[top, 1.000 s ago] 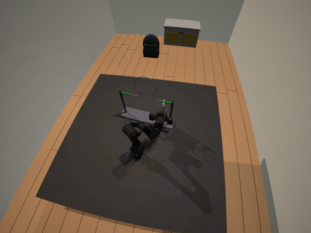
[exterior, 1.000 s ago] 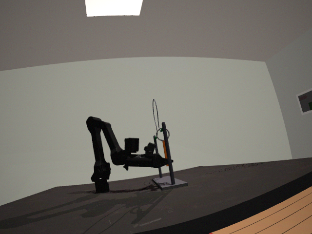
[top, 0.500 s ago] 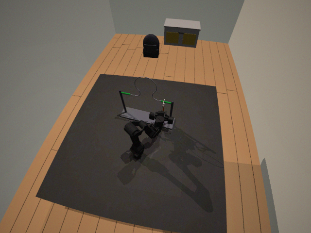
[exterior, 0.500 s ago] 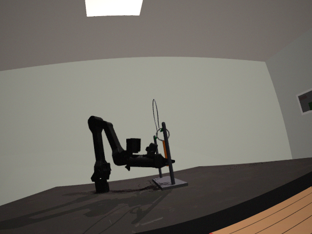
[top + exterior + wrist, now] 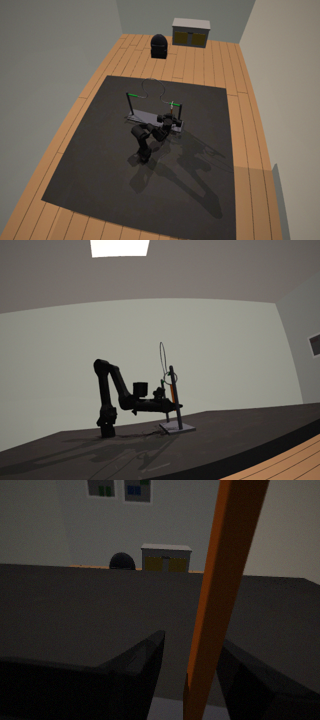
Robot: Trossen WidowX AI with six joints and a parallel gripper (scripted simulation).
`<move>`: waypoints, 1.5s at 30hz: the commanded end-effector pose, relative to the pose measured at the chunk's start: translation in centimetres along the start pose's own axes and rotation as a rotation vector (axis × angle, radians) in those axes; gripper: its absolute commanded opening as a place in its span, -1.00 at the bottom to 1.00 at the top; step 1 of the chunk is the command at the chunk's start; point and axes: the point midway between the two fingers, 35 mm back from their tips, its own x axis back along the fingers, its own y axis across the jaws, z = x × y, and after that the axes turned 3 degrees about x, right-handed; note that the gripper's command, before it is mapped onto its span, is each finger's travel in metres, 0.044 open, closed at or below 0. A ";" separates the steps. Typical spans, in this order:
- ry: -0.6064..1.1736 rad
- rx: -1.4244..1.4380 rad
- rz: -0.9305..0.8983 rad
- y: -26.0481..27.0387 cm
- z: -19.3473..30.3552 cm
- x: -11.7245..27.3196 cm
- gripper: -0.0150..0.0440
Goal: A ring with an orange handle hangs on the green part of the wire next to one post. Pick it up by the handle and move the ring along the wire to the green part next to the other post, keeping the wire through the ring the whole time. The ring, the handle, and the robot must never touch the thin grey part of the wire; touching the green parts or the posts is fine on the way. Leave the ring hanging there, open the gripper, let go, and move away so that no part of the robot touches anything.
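Wrist view: the tool (image 5: 190, 667) is partly open, its fingers straddling the orange handle (image 5: 220, 595) with gaps either side, gripping nothing. The ring (image 5: 170, 378) hangs on the green wire section (image 5: 175, 104) beside the right post (image 5: 180, 112).

You get dim, soft-edged pictures. In the exterior view one ceiling panel (image 5: 119, 247) glares white at 12 o'clock, and the arm (image 5: 121, 395) reads as a near-black silhouette. In the top view long double shadows (image 5: 180, 170) stretch toward 5 o'clock across the dark mat (image 5: 77, 167). Straight lines bow at the edges. In the wrist view the pincer (image 5: 192, 667) is murky.
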 end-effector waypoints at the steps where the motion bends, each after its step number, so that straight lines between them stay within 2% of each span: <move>1: 0.000 0.000 0.000 0.0 0.0 0.0 -0.22; 10: 0.000 0.000 0.000 0.0 0.0 0.0 -1.00; 45: -0.002 0.006 -0.009 -0.4 -2.0 0.3 -1.00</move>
